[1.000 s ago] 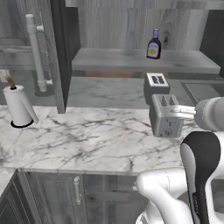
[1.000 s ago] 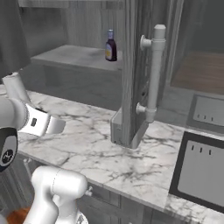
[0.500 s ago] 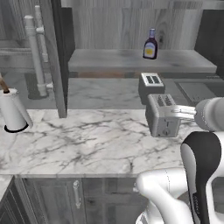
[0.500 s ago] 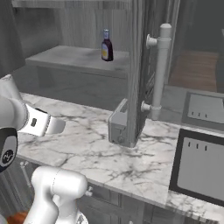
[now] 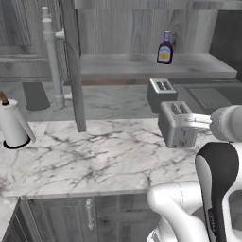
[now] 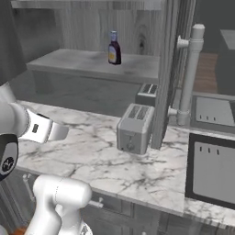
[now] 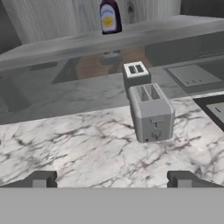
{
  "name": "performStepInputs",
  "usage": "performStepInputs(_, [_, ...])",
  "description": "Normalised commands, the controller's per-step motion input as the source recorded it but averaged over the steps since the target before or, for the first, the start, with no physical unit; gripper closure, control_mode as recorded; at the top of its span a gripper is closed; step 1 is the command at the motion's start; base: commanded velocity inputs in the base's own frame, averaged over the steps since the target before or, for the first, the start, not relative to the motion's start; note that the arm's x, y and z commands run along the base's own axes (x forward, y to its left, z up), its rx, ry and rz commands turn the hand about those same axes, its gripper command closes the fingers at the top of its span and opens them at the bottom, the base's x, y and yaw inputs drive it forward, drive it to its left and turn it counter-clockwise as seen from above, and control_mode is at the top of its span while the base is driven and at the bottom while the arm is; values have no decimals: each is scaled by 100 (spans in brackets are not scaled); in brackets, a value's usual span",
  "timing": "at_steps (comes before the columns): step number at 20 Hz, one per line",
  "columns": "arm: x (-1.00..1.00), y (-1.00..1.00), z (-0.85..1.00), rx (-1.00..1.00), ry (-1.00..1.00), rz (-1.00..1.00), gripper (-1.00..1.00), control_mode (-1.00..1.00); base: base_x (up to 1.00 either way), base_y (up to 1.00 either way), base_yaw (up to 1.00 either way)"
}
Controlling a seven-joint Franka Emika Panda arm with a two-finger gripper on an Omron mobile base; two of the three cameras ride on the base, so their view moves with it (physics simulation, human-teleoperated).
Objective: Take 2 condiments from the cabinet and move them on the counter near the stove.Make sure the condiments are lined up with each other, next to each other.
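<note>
One condiment, a dark-brown sauce bottle [image 5: 165,48] [image 6: 114,48] [image 7: 109,16] with a yellow label, stands upright on the shelf [image 5: 142,66] of the grey cabinet. The cabinet door [image 5: 72,66] [image 6: 167,69] stands open, edge-on to me, with its pale bar handle [image 5: 50,52] [image 6: 190,73] outward. My gripper [image 7: 111,181] is open with nothing between its fingers. It hangs low over the white marble counter [image 5: 94,156] [image 6: 87,156], well short of the shelf and facing a grey toaster [image 7: 151,113]. I cannot tell whether a stove shows.
The toaster [image 5: 177,124] [image 6: 134,128] stands on the counter under the shelf, between my hand and the bottle. A paper-towel roll [image 5: 12,125] is at the far left. A dark-framed grey panel [image 6: 211,170] lies in the counter at the right.
My base has moved, uncovering the toaster in the right base view. My arm has barely moved and the gripper stays open.
</note>
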Motion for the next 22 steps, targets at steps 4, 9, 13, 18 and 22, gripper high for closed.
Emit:
performStepInputs(4, [0,0,0,0,0,0,-100,100,50,24,-10])
performStepInputs(9, [0,0,0,0,0,0,-100,100,67,3,-2])
performStepInputs(13, [0,0,0,0,0,0,-100,100,46,0,0])
performStepInputs(18, [0,0,0,0,0,0,-100,100,6,0,0])
performStepInputs(22, [0,0,0,0,0,0,-100,100,9,0,0])
